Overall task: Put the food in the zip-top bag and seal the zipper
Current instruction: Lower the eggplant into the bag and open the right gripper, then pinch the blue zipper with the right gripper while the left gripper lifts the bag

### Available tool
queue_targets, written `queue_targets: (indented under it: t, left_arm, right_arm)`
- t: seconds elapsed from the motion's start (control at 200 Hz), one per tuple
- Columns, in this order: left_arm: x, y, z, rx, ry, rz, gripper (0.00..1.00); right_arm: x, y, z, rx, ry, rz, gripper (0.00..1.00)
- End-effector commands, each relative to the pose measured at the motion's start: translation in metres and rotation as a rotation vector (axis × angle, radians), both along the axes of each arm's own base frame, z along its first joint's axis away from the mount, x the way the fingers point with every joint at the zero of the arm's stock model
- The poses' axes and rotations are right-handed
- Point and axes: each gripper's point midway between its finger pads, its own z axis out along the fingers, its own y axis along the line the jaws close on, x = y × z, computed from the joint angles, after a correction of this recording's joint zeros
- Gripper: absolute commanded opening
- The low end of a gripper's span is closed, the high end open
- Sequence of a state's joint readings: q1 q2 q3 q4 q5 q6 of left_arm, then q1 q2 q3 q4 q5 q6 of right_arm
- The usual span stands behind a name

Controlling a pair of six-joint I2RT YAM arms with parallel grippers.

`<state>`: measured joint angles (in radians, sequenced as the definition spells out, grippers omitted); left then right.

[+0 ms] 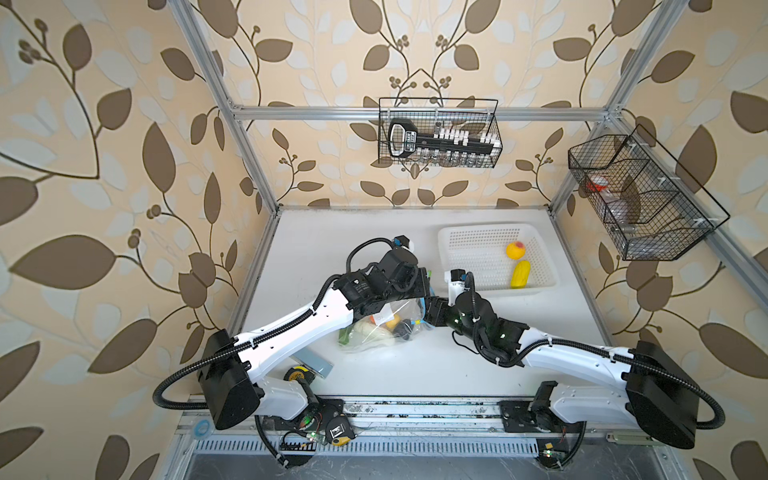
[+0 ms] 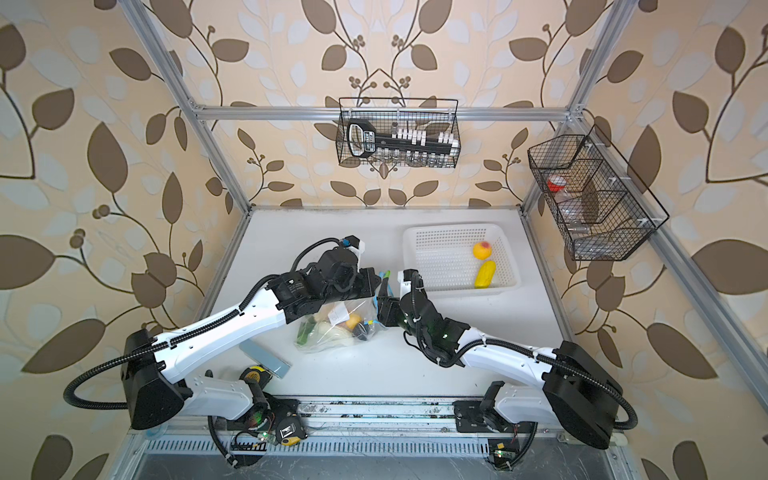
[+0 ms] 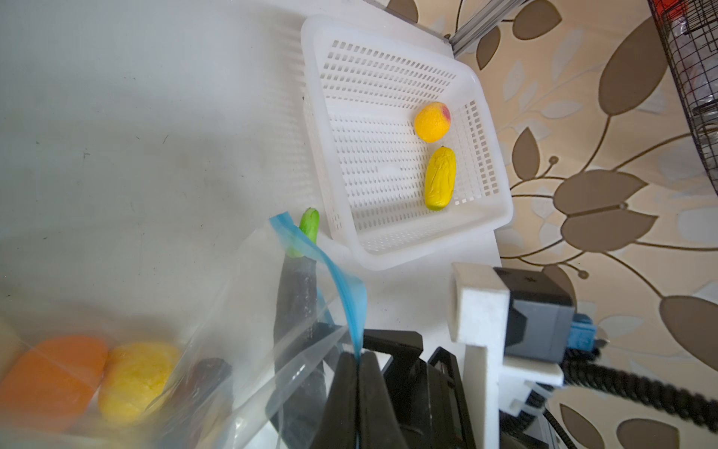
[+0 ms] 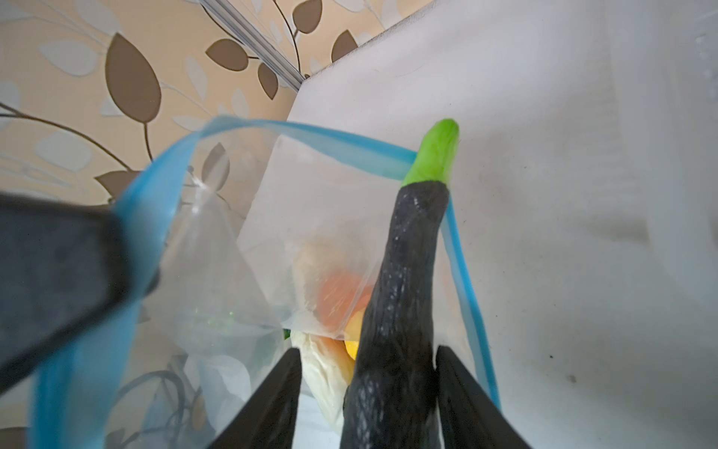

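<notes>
**Q:** Which step of the task is shown?

**A:** Filling; sealing has not begun. From the left, the left hand (image 3: 357, 365) is clenched on the blue zipper (image 3: 311, 241). It holds the mouth of the bag (image 1: 374, 332) up and open at mid-desk. An orange (image 3: 50, 373) and a lemon (image 3: 136, 381) lie inside. At the mouth a dark eggplant (image 4: 404, 272) stands partly in, with its green stem poking out over the zipper. The right hand (image 4: 368, 349) straddles it with jaws released, and a gap shows on one side. Farther right, a peach (image 1: 515, 250) and a corn cob (image 1: 520, 274) lie in the basket (image 1: 457, 232).

**Q:** What does the next move call for, and what room is there?

**A:** Probably the right hand should back out of the mouth without dragging the zipper, so that the eggplant slides fully in. It can then reach for the basket. The two hands sit close together at the mouth, so room there is tight. The desk (image 1: 415, 374) near the bag is bare. The basket's near-left corner lies just beside the right wrist. A grey block (image 1: 313, 361) lies near-left, partly under the left arm.
</notes>
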<state>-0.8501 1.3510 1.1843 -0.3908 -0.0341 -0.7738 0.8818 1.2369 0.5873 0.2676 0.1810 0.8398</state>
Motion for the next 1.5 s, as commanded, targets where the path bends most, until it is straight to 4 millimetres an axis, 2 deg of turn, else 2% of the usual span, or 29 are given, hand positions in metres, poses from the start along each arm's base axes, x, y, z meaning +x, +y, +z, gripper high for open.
queue_targets:
  t: [0.0, 0.275, 0.56, 0.635, 0.8, 0.92, 1.07, 1.23, 1.494]
  left_arm:
    - [0.003, 0.001, 0.035, -0.074, -0.078, 0.017, 0.00]
    - [0.003, 0.000, 0.034, -0.079, -0.078, 0.015, 0.00]
    - [0.002, 0.002, 0.036, -0.084, -0.079, 0.018, 0.00]
    - [0.001, 0.003, 0.037, -0.084, -0.081, 0.019, 0.00]
    - [0.000, 0.004, 0.038, -0.088, -0.084, 0.019, 0.00]
    - [0.000, 0.004, 0.039, -0.090, -0.085, 0.018, 0.00]
    - [0.001, 0.003, 0.038, -0.089, -0.083, 0.017, 0.00]
    - [0.000, 0.004, 0.039, -0.088, -0.084, 0.018, 0.00]
    - [-0.001, 0.008, 0.040, -0.083, -0.088, 0.026, 0.00]
  right_arm:
    - [0.003, 0.001, 0.025, 0.008, -0.046, -0.005, 0.59]
    - [0.000, -0.006, 0.041, 0.004, -0.078, -0.007, 0.59]
    - [-0.007, -0.010, 0.052, 0.006, -0.089, 0.060, 0.51]
    - [-0.004, -0.023, 0.046, -0.018, -0.055, 0.045, 0.49]
    - [0.004, -0.054, 0.015, -0.077, 0.077, -0.002, 0.47]
    - [0.007, -0.064, -0.008, -0.087, 0.158, -0.001, 0.46]
    - [0.009, -0.056, -0.020, -0.055, 0.220, 0.045, 0.43]
    - [0.011, -0.050, -0.029, -0.050, 0.246, 0.066, 0.35]
    - [0.013, -0.046, -0.013, -0.002, 0.197, 0.081, 0.12]
